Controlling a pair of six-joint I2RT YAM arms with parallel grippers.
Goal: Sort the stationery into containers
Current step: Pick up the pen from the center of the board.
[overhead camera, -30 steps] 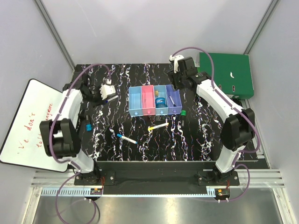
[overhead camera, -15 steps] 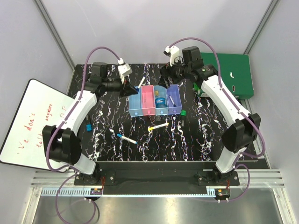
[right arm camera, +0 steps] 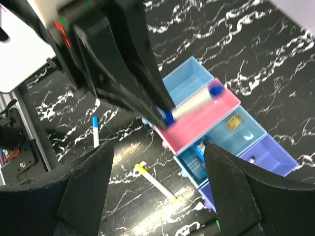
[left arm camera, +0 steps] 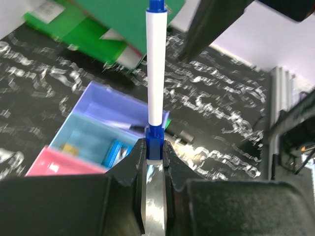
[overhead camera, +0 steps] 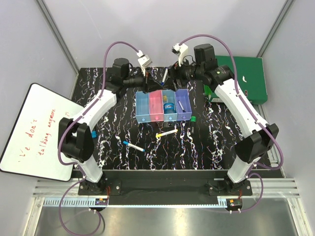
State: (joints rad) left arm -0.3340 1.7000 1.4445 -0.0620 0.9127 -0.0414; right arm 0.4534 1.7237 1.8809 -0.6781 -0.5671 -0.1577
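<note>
Swinging in from the left of the bins half a second earlier, the left gripper (overhead camera: 153,81) had reached the upper centre of the top view, just past the far edge of the row of bins (overhead camera: 147,120). Its fingers (left arm camera: 123,191) were clamped on the blue end of a white marker (left arm camera: 156,73), which stuck out from them toward the right gripper (overhead camera: 177,73). In the right wrist view this marker hung over the pink bin (right arm camera: 197,130). The right gripper had barely shifted, also at upper centre, and its fingers (right arm camera: 86,194) were spread wide apart. From above, the marker's free end looked close to those fingers, though whether they touched could not be made out.

In the row, the second light blue bin (overhead camera: 173,94) held a round blue object (overhead camera: 170,109) and a tiny black-gold piece (overhead camera: 166,98). The purple bin (overhead camera: 186,112) held a small grey-white stick (overhead camera: 181,105). On the desk (overhead camera: 113,123) below the row lay a yellow-and-white pen (overhead camera: 166,132), with a second blue-capped white marker (overhead camera: 133,146) to its lower left. A green-capped dark marker (overhead camera: 194,119) lay just off the purple bin's lower right corner. A green folder (overhead camera: 246,73) sat at upper right and a whiteboard (overhead camera: 34,128) at far left.
</note>
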